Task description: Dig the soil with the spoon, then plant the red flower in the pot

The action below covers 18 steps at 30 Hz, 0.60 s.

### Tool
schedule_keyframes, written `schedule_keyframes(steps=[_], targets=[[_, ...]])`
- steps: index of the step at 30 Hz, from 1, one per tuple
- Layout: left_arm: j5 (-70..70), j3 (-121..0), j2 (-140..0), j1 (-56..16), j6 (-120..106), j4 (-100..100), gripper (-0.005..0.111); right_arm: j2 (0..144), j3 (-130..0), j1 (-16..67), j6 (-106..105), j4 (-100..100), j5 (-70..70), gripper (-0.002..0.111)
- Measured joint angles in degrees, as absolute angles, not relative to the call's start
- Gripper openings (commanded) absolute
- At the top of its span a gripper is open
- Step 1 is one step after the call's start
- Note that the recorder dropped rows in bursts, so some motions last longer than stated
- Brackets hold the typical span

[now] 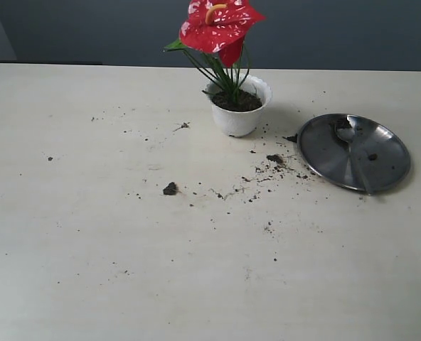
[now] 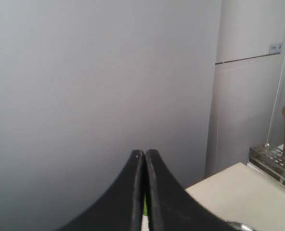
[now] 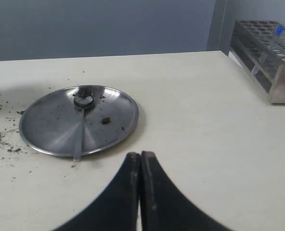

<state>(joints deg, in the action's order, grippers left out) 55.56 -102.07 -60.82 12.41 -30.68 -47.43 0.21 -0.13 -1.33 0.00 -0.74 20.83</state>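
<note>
Exterior view has the red flower standing in the soil of the pot, the spoon lying on the steel plate nearby, while the left claw and right claw are clenched on nothing, so planting looks finished and the next move calls only for parking clear.

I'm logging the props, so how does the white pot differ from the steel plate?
The pot is white, upright and deep; the plate is shiny metal, flat and wider. The pot holds soil and the red flower; the plate holds the spoon and a few crumbs. Both sit on the table.
</note>
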Motion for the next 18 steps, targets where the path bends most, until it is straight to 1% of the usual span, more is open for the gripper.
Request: schedule_keyframes(steps=[6, 10, 18], targets=[[57.3, -102.1, -60.6, 12.4, -30.4, -46.1, 0.000, 0.2, -0.1, -1.3, 0.0, -0.7, 20.8, 0.000], [54.1, -102.1, -60.6, 12.4, -29.4, -43.7, 0.000, 0.2, -0.1, -1.3, 0.0, -0.7, 20.8, 0.000], [49.5, -102.0, -60.5, 12.4, -29.0, -31.5, 0.000, 0.2, -0.1, -1.3, 0.0, -0.7, 20.8, 0.000]])
